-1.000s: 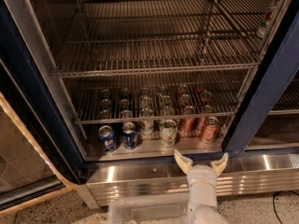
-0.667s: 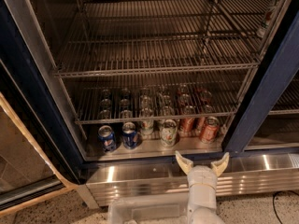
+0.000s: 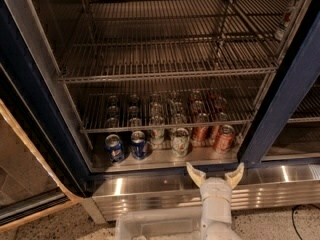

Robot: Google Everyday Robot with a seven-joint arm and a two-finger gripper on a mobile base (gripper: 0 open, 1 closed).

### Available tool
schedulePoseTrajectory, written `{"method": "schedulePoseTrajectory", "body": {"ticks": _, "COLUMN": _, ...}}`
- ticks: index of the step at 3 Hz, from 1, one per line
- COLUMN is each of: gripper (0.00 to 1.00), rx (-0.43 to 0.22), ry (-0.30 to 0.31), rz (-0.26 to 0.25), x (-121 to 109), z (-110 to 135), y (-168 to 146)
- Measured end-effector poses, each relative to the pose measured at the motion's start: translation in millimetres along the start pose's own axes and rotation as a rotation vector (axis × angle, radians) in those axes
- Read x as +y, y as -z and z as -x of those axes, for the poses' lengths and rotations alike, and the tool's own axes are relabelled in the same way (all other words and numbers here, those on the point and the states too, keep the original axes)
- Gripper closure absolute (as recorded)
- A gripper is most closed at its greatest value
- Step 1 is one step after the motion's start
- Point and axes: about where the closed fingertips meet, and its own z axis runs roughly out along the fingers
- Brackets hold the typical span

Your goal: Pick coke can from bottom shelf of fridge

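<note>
The gripper (image 3: pixel 215 171) is hovering outside the fridge (image 3: pixel 292 91), jaws spread wide and empty, while the coke can (image 3: pixel 223 138) is standing front-right on the bottom shelf (image 3: pixel 157 157), leaving the whole reach-and-grasp undone.

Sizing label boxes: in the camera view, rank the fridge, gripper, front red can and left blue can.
1. Dark blue-framed steel fridge.
2. White two-finger gripper, low centre, outside the fridge; nearness inflates it.
3. Red aluminium coke can and blue can: alike.
</note>
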Motion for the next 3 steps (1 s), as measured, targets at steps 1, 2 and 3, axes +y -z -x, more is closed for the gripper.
{"method": "schedulePoseTrajectory", "body": {"ticks": 1, "gripper": 0.00, "rx": 0.007, "ry": -0.011, "rz": 0.036, "x": 2.6, "z": -2.2, "y": -3.5}}
{"method": "schedulePoseTrajectory", "body": {"ticks": 2, "gripper": 0.00, "rx": 0.027, "ry": -0.018, "rz": 0.079, "x": 6.9, "z": -4.6, "y": -8.2}}
{"method": "schedulePoseTrajectory", "body": {"ticks": 3, "gripper": 0.03, "rx": 0.027, "ry": -0.018, "rz": 0.079, "x": 6.9, "z": -4.6, "y": -8.2}}
